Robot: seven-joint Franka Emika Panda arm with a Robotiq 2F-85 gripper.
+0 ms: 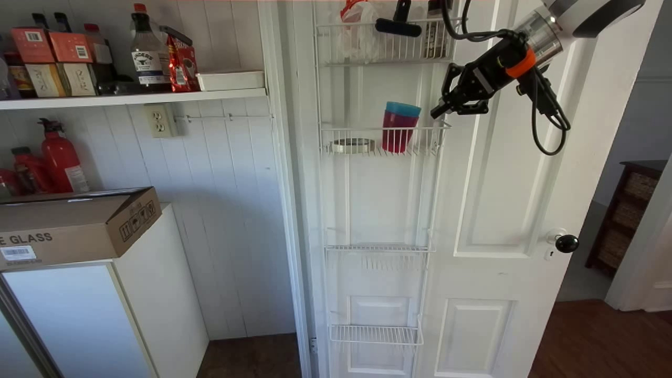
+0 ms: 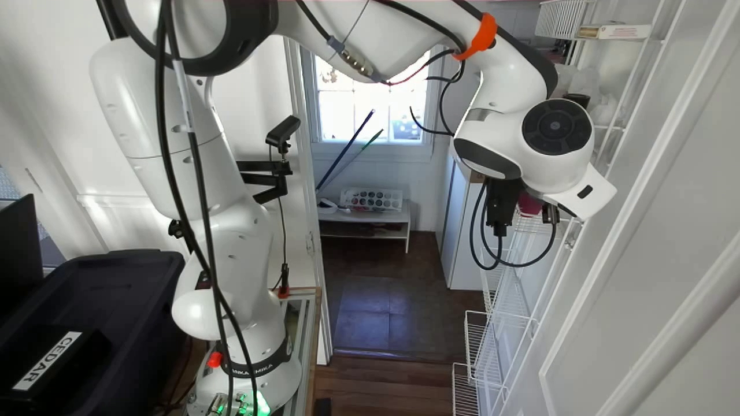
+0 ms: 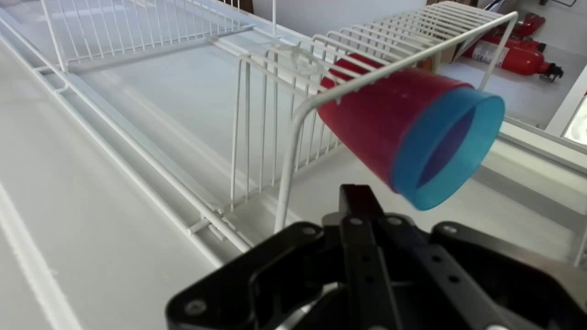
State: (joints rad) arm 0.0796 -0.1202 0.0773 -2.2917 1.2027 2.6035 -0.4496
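Observation:
My gripper point(image 1: 437, 111) is shut and empty, with its fingertips together in the wrist view point(image 3: 360, 199). It is nearest to a red cup point(image 1: 397, 122) with a translucent blue rim, perhaps two nested cups. The cup stands slightly tilted in a white wire door basket point(image 1: 336, 129). In the wrist view the cup point(image 3: 380, 126) lies just beyond and right of the fingertips, apart from them, behind the basket's front rail point(image 3: 412, 59). A little of the cup point(image 2: 529, 204) shows in an exterior view, where the wrist mostly hides the fingers.
A pale ring-shaped item point(image 1: 353, 146) sits in the same basket. An upper basket point(image 1: 336, 64) holds a plastic bag point(image 1: 359, 34) and a dark container point(image 1: 434, 37). The rack hangs on a white door point(image 1: 493, 210) with a black knob point(image 1: 567, 243). A bottle shelf point(image 1: 220, 95) is opposite.

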